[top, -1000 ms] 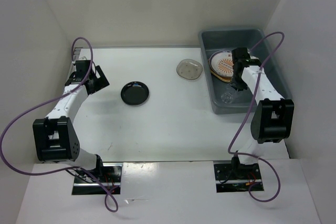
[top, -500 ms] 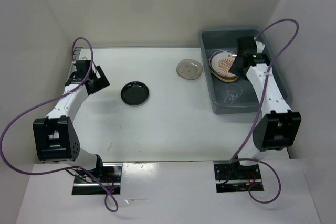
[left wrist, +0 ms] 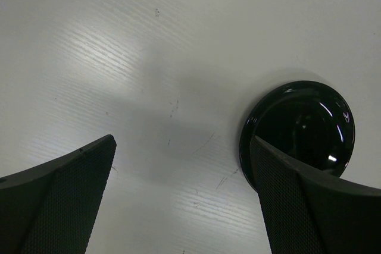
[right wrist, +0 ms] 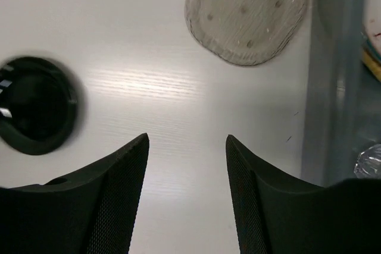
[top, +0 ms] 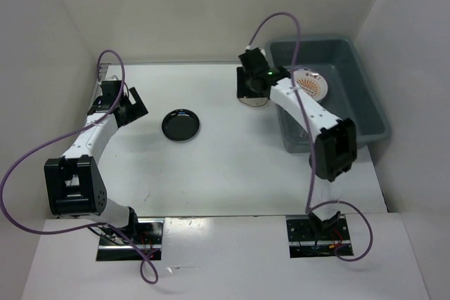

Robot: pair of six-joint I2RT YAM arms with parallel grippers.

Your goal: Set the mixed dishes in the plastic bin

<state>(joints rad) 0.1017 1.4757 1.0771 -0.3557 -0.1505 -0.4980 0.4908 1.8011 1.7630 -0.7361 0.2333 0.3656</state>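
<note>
The grey-blue plastic bin stands at the far right and holds the white plate with the orange sunburst. My right gripper is open and empty, outside the bin at its left wall, over the small smoky dish. In the right wrist view the gripper hangs over bare table, with the smoky dish ahead and the bin wall to the right. The clear glass cup shows inside the bin. The small black dish lies mid-table. My left gripper is open and empty to its left, and in the left wrist view the black dish lies by its right finger.
White walls enclose the table on the left, back and right. A yellowish plate edge shows inside the bin. The black dish also shows at the left of the right wrist view.
My right arm has swung left out of the bin, from above the sunburst plate to above the smoky dish on the table. The left arm has not moved.
</note>
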